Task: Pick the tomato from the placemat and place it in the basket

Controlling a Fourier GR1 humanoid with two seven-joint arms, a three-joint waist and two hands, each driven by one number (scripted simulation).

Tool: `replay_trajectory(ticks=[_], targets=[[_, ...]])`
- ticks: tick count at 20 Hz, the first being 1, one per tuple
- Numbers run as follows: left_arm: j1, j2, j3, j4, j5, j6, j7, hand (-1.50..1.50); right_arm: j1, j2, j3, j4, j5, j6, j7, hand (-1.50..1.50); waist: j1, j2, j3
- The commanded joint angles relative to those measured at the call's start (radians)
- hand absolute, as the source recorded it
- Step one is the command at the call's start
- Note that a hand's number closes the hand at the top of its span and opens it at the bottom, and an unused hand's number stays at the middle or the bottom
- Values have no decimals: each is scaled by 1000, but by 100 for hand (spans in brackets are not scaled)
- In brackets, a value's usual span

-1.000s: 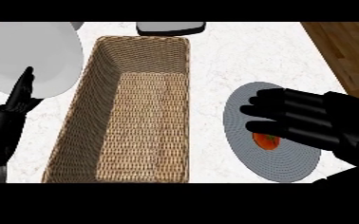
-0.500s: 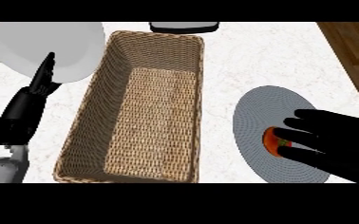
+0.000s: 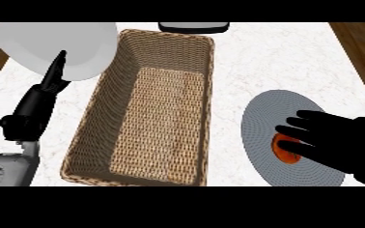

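Observation:
A red tomato (image 3: 284, 152) lies on the round grey placemat (image 3: 274, 113) at the right of the counter. My right hand (image 3: 335, 140) covers part of it, fingers stretched out over the fruit, and much of it still shows. The long wicker basket (image 3: 153, 111) stands in the middle with nothing inside. My left hand (image 3: 43, 99) rests open at the left, fingers pointing up, just outside the basket's left wall.
A large white plate (image 3: 61, 46) sits at the back left, partly behind my left hand's fingertips. A dark object (image 3: 194, 26) lies at the counter's far edge behind the basket. A wooden surface (image 3: 351, 38) borders the white marble counter at the right.
The view has shifted, so basket and placemat sit further right. My right hand is still open over the tomato, fingers not curled round it. The left hand stays resting.

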Motion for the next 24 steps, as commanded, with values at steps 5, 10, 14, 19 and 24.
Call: replay_trajectory(ticks=[5,10,14,19,24], targets=[[-52,-36,11,4,-34,-6,35,0,35,75,162,168,333,-114,-118,-150,10,3,1],[-83,-51,37,-2,-38,-25,74,0,63,120,194,227,455,-170,-157,-150,3,1,0],[9,-62,33,-66,-44,-50,53,0,37,171,194,373,533,-247,-225,-150,10,1,0],[-28,-70,71,-61,-51,-91,90,0,56,235,169,364,600,-229,-250,-150,3,0,0],[-38,-74,120,36,-52,-120,5,0,92,257,133,378,624,-288,-333,-150,-1,0,0]])
